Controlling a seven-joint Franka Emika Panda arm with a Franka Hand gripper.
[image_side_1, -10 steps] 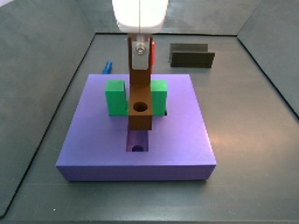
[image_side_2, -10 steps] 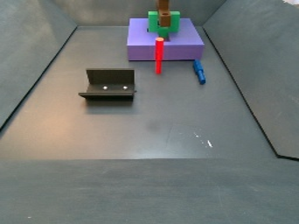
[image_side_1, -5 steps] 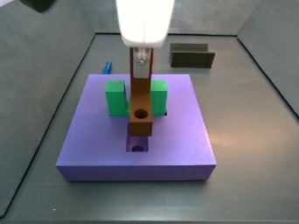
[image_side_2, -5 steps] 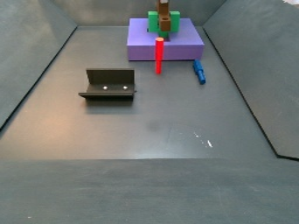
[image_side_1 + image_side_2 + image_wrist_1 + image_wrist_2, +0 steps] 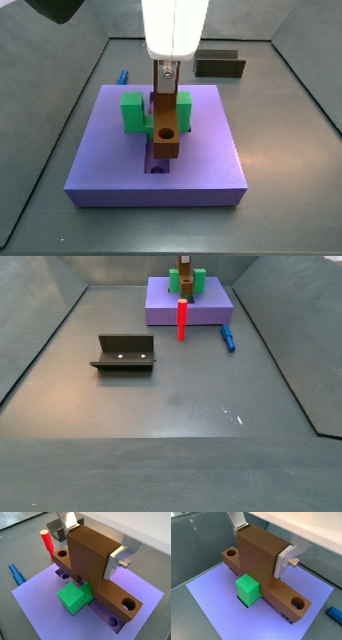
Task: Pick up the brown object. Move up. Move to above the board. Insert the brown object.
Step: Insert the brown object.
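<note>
Brown object (image 5: 164, 125) stands upright over the centre of the board (image 5: 120, 165), its long crosspiece level and a round hole facing up near each end. In both wrist views the crosspiece (image 5: 117, 604) is held above the board's central groove, with the bar rising between the fingers (image 5: 286, 561). The gripper (image 5: 164, 72) hangs directly above the board, and its silver plates clamp the upper part of the bar on two opposite faces.

Going left to right in a side view: a blue pen-like piece (image 5: 120, 76) lies on the floor just past the board's far left corner; the green block (image 5: 132, 112) sits on the board with a post on each side of the bar; the bar occupies the centre; the dark olive box (image 5: 219, 66) stands on the floor behind the board's far right corner, well apart from it.

Board edges are unobstructed on the near, left and right sides. A red cylinder (image 5: 182, 313) stands upright at one board edge in a side view. The fixture (image 5: 124, 353) stands alone on the open floor, well apart from the board.
</note>
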